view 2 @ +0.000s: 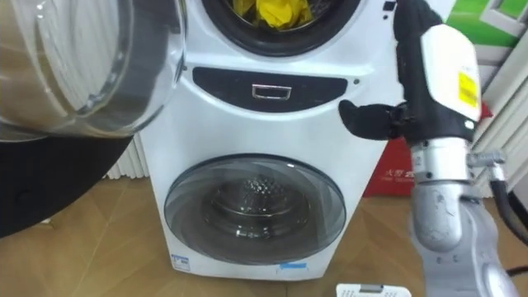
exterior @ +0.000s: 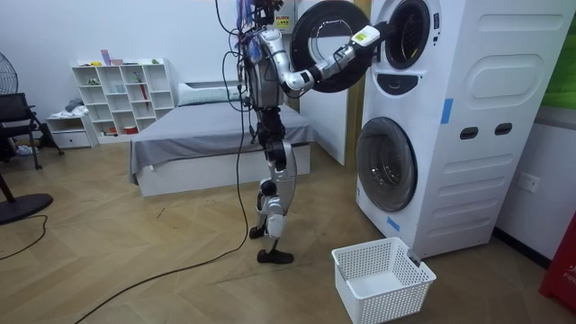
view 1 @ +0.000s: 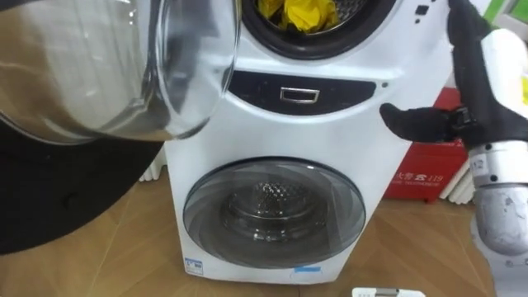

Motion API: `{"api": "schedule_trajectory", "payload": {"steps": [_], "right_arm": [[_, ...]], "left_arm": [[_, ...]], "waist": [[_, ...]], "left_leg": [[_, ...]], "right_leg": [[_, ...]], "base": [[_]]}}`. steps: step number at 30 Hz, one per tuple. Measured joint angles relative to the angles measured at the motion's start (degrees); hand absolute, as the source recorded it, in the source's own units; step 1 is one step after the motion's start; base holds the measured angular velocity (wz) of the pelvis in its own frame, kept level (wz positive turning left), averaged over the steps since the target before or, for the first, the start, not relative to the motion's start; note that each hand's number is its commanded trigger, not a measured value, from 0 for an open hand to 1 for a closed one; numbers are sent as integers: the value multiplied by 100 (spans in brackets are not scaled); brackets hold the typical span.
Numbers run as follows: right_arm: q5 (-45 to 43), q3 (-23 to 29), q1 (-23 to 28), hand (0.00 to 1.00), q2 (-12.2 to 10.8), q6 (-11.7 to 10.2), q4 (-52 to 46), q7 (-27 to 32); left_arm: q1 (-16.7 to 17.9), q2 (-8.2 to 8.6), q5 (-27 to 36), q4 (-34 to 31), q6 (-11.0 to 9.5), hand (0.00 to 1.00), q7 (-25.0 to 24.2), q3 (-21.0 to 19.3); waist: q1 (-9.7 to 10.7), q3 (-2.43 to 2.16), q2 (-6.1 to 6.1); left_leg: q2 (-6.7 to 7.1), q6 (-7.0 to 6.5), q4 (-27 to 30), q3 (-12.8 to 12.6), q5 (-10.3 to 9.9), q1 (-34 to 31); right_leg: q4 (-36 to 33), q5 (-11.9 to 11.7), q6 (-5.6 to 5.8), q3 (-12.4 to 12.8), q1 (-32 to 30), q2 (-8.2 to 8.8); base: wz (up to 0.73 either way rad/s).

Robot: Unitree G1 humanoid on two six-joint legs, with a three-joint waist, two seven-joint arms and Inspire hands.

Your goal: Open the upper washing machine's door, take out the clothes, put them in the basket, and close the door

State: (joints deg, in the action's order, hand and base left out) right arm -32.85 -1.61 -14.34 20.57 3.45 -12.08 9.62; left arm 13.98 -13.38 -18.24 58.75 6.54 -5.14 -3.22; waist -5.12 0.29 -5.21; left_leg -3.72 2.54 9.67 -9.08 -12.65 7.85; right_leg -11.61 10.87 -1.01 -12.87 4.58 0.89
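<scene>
A yellow cloth [view 1: 307, 12] lies in the upper drum of the white stacked washing machine [exterior: 450, 117], at the top edge of the eye views. The upper round glass door [view 1: 124, 66] stands swung open to my left. My right hand [view 1: 495, 74] is raised in front of the machine, just right of the upper drum's opening. Its fingers point straight up and its thumb [view 1: 412, 122] sticks out to the left, holding nothing. In the room view I stand upright facing the machine, with that hand [exterior: 364, 36] at the open drum.
The lower drum door [view 1: 274, 213] is closed. A white laundry basket [exterior: 382, 279] sits on the wooden floor in front of the machine. A red box [view 1: 425, 165] stands on the machine's right. A bed [exterior: 216, 135] and shelves [exterior: 121, 94] are behind me.
</scene>
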Motion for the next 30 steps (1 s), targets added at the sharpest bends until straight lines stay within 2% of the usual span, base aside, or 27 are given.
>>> {"api": "schedule_trajectory", "payload": {"steps": [3, 5, 6, 7, 8, 9, 10, 11, 12, 13, 14, 15, 16, 17, 18, 19, 20, 21, 22, 23, 24, 25, 26, 28, 29, 30], "right_arm": [[-28, -209, -18, 0, 0, 6, 8, -167], [-29, -369, -17, 0, 0, 12, 64, -319], [-55, -423, -19, 0, -1, 8, 67, -393], [-84, -431, -20, 0, 0, -6, 92, -403], [-123, -460, -38, 0, 0, -91, 273, -401], [-148, -485, -51, 0, 0, -106, 405, -407], [-168, -550, -45, 0, -4, -86, 610, -423], [-255, -601, -42, 0, -4, -87, 727, -454], [-304, -616, -42, 0, -4, -89, 758, -463], [-353, -622, -42, 0, -5, -91, 766, -465], [-359, -622, -43, 0, -4, -97, 795, -460], [-361, -622, -43, 0, -4, -99, 815, -454], [-359, -625, -43, 0, -4, -101, 865, -423], [-360, -624, -56, 0, 0, -108, 957, -383], [-359, -623, -93, 0, 8, -120, 1142, -322], [-351, -620, -101, 0, 11, -114, 1214, -319], [-345, -620, -118, 0, 12, -110, 1252, -317], [-343, -620, -123, 0, 32, -121, 1248, -293], [-342, -620, -124, 0, 41, -133, 1248, -274], [-348, -619, -119, 0, 35, -153, 1253, -233], [-358, -618, -119, 0, 35, -154, 1251, -231], [-376, -604, -122, 0, 51, -154, 1227, -180], [-350, -590, -132, 0, 110, -155, 1182, -83], [-341, -593, -128, 0, 182, -152, 1168, -5], [-326, -586, -123, 0, 219, -139, 1070, 47], [-303, -586, -120, 0, 332, -142, 894, 78]], "left_arm": [[2, -23, 3, 61, 10, 0, -3, 0], [-19, -26, 4, 64, 15, 0, -1, 11], [-15, -26, 5, 69, 16, 0, 2, 5], [-36, -28, 5, 71, 16, 0, 3, 5], [-59, -45, 7, 83, 14, 0, 4, 5], [-67, -50, 3, 95, 18, 0, 4, 7], [-65, -55, 0, 101, 17, 0, 6, 7], [-63, -60, -5, 97, 26, 0, 6, 0], [-65, -59, -2, 83, 36, 0, 6, 0], [-58, -59, -3, 39, 54, 0, 6, -3], [-9, -63, -1, 40, 86, 0, 6, -6], [14, -65, -1, 40, 108, 0, 4, -6], [37, -81, -2, 39, 144, 0, -2, -7], [43, -84, -2, 38, 164, 0, -5, -7], [52, -79, 2, 37, 159, 0, -11, 7], [63, -82, 6, 35, 149, 0, -11, 7], [95, -102, 15, 34, 144, 0, -11, 2], [123, -120, 14, 34, 143, 0, -11, 5], [146, -127, 14, 33, 143, 0, -11, 4], [189, -161, 7, 36, 135, 0, -11, -17], [213, -182, 7, 37, 130, 0, -11, -43], [252, -202, 8, 41, 91, 0, -11, -80], [245, -196, 24, 62, 24, 0, -11, -94], [250, -177, 51, 77, -32, 0, -11, -94], [238, -178, 72, 90, -73, 0, -11, -100], [210, -175, 72, 99, -82, 0, -11, -102]], "waist": [[-35, -15, -33], [-155, -1, -48], [-219, -9, -97], [-269, 21, -80], [-363, 57, -79], [-425, 67, -70], [-530, 74, -62], [-622, 78, -61], [-645, 88, -46], [-700, 127, 29], [-716, 115, 84], [-722, 92, 98], [-749, 74, 89], [-780, 73, 64], [-772, 73, 56], [-786, 65, 44], [-808, 66, 48], [-806, 63, 60], [-813, 62, 100], [-806, 53, 90], [-805, 44, 59], [-781, 3, -17], [-748, -7, -42], [-757, 0, -74], [-719, -6, -151], [-711, 12, -144]], "left_leg": [[-1, 0, 19, 51, 0, -1], [-12, 3, 184, 97, -2, -58], [-35, 9, 346, 104, -17, -131], [-59, 11, 459, 104, -47, -160], [-112, 27, 794, 106, -136, -258], [-166, 45, 1054, 107, -206, -348], [-269, 59, 1643, 143, -304, -594], [-354, 57, 2274, 181, -322, -908], [-414, 57, 2580, 192, -322, -1061], [-559, 56, 3095, 249, -318, -1297], [-622, 31, 3490, 425, -285, -1511], [-638, 19, 3649, 515, -247, -1615], [-637, -34, 3941, 631, -93, -1807], [-525, -44, 4003, 717, -105, -1964], [-297, -64, 3874, 719, -130, -2155], [-197, -64, 3746, 713, -129, -2263], [7, -54, 3307, 612, -112, -2495], [172, -87, 2659, 563, -14, -2627], [210, -123, 2289, 519, 86, -2664], [281, -262, 1764, 489, 489, -2707], [313, -279, 1620, 489, 682, -2681], [388, -379, 1507, 482, 906, -2604], [440, -518, 1524, 459, 991, -2533], [542, -578, 1590, 341, 820, -2402], [643, -615, 1571, 254, 725, -2276], [692, -661, 1583, 126, 604, -2208]], "right_leg": [[0, -2, -4, -54, 22, 3], [-20, -1, -7, -83, 42, 14], [-50, 6, -20, -108, 39, 15], [-96, 15, -35, -134, 38, 11], [-189, 77, -103, -162, 33, -3], [-237, 112, -126, -171, 29, -19], [-388, 205, -176, -164, 1, -55], [-585, 359, -223, -141, -104, -63], [-701, 428, -250, -129, -161, -58], [-871, 543, -310, -154, -183, -142], [-1028, 666, -372, -148, -223, -219], [-1083, 726, -405, -162, -234, -251], [-1165, 782, -485, -171, -206, -274], [-1189, 792, -520, -167, -189, -268], [-1226, 835, -551, -180, -171, -231], [-1234, 854, -559, -177, -166, -206], [-1234, 885, -564, -175, -160, -200], [-1233, 925, -576, -204, -168, -200], [-1232, 961, -592, -241, -144, -201], [-1246, 1042, -579, -215, -97, -221], [-1247, 1083, -562, -177, -73, -216], [-1241, 1149, -513, -113, -43, -186], [-1198, 1191, -468, -66, 33, -168], [-1113, 1249, -394, 46, 186, -50], [-1124, 1335, -330, 94, 277, 85], [-1171, 1418, -253, 146, 332, 183]], "base": [[9], [7], [3], [0], [-5], [-8], [-5], [-4], [0], [4], [9], [16], [24], [31], [20], [4], [-11], [-15], [-19], [-19], [-17], [-10], [-11], [-21], [-22], [-15]]}}
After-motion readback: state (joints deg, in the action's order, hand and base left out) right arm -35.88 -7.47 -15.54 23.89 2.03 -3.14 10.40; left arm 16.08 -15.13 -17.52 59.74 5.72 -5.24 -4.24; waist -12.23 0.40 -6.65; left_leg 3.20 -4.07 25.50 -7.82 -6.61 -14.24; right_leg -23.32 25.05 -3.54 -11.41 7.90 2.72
